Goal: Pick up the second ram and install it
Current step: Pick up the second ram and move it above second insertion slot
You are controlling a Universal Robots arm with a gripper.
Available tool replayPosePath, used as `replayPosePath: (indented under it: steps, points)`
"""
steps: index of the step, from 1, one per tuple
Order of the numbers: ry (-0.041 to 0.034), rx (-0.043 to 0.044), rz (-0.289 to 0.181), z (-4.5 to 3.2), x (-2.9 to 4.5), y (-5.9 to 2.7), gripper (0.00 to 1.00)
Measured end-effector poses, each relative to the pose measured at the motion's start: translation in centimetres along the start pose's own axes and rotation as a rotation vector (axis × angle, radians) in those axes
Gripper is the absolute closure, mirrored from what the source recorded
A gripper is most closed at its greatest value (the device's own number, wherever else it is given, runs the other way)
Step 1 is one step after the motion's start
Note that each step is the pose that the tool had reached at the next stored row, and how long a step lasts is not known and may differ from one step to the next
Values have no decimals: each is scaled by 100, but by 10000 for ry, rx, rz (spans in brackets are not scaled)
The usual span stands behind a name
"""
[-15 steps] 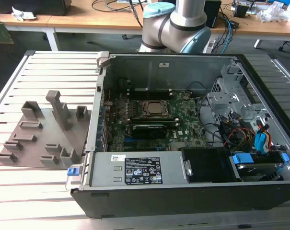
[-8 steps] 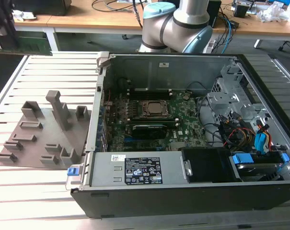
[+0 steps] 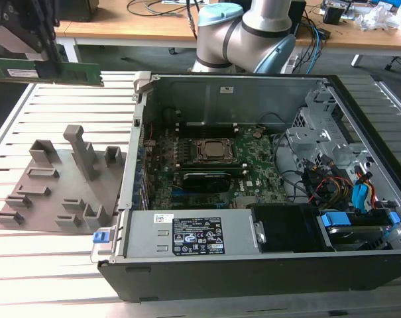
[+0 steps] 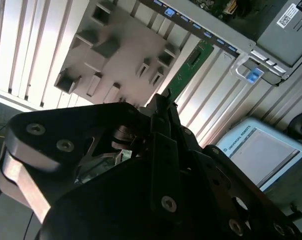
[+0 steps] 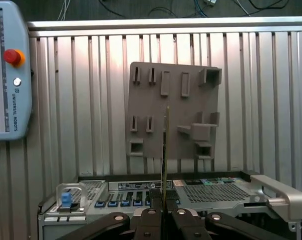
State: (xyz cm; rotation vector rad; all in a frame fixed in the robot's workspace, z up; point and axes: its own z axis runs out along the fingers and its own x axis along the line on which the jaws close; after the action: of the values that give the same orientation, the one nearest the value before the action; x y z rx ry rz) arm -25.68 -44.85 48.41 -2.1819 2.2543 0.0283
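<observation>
Gripper: the gripper (image 3: pixel 52 61) is hovering high at the far end of the exterior view's left, its fingers pressing together on the second ram (image 3: pixel 74 73).
Grip, close up: in the first wrist view the two fingers (image 5: pixel 150 216) are squeezing the stick from both sides, with the gripper (image 5: pixel 162 214) centred on it.
Second ram: this thin green stick is hanging level in the air, well clear of the slatted table (image 3: pixel 28 265); in the first wrist view it is showing edge-on (image 5: pixel 165 150), in the second wrist view as a green strip (image 4: pixel 190 67) poking out past the gripper (image 4: pixel 163 102).
Below it: the grey holder plate (image 3: pixel 54 189) is lying on the table under the stick, apart from it, and is showing in both wrist views (image 5: pixel 155 107) (image 4: pixel 126 45).
Computer case: the open computer case (image 3: pixel 207 86) is sitting to the exterior view's right of the plate, motherboard facing up, CPU socket (image 3: pixel 213 151) near the middle, well apart from the stick.
Black card: a black oblong card (image 3: pixel 203 179) is sitting just on the near side of the socket.
Robot arm: the arm's body (image 3: pixel 253 33) is standing behind the case's far wall.
Teach pendant: it is resting at the edge of the table (image 5: pixel 6 75) (image 4: pixel 260 150).
</observation>
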Motion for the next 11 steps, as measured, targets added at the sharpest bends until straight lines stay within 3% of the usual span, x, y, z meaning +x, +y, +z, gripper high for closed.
replayPosePath:
  steps: [4,11]
  points:
    - [1,-22,1,40,-5,-162,86]
    - [3,-82,2,153,-15,-548,86]
